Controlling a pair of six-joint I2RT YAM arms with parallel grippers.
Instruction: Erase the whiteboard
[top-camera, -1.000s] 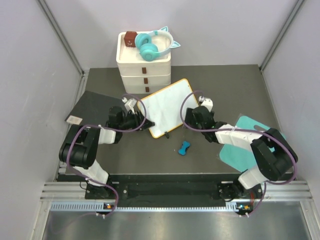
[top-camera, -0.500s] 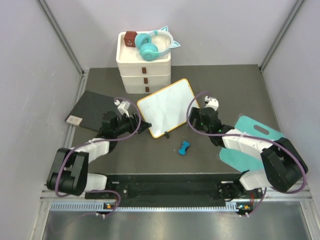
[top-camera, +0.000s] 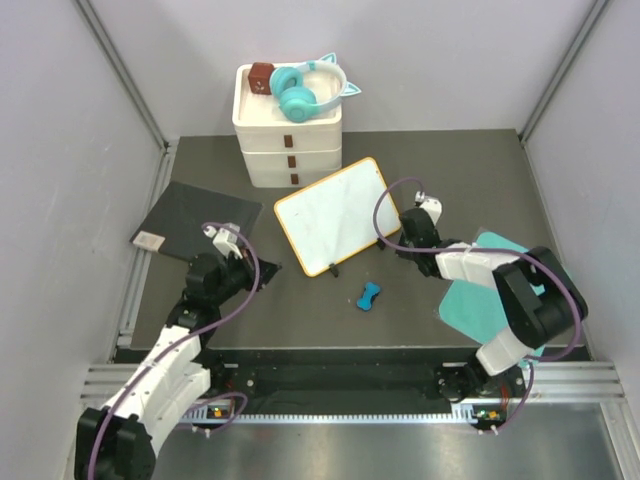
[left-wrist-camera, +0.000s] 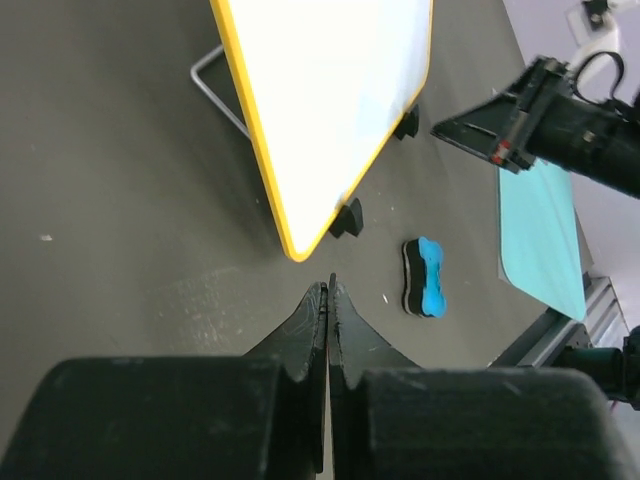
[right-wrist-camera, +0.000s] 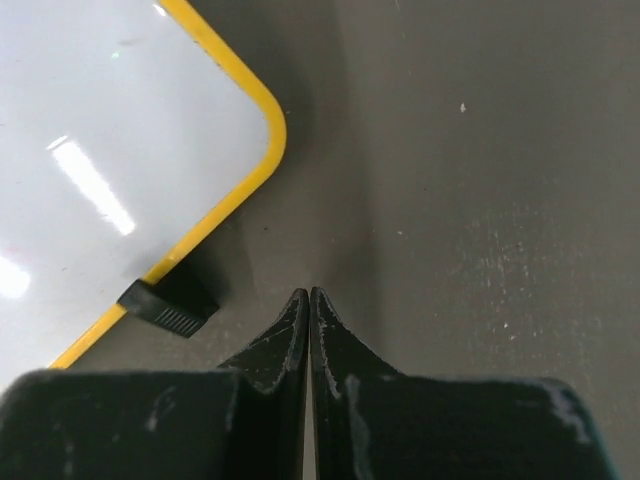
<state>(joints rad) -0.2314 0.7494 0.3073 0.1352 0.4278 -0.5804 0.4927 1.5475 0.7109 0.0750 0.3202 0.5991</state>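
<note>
Both closed and empty, the left hand (left-wrist-camera: 327, 290) and right hand (right-wrist-camera: 308, 295) flank the whiteboard (top-camera: 330, 212).

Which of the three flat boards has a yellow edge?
The whiteboard in the middle: white with a yellow frame. The pad on the left is dark grey; the cutting board on the right is teal.
</note>
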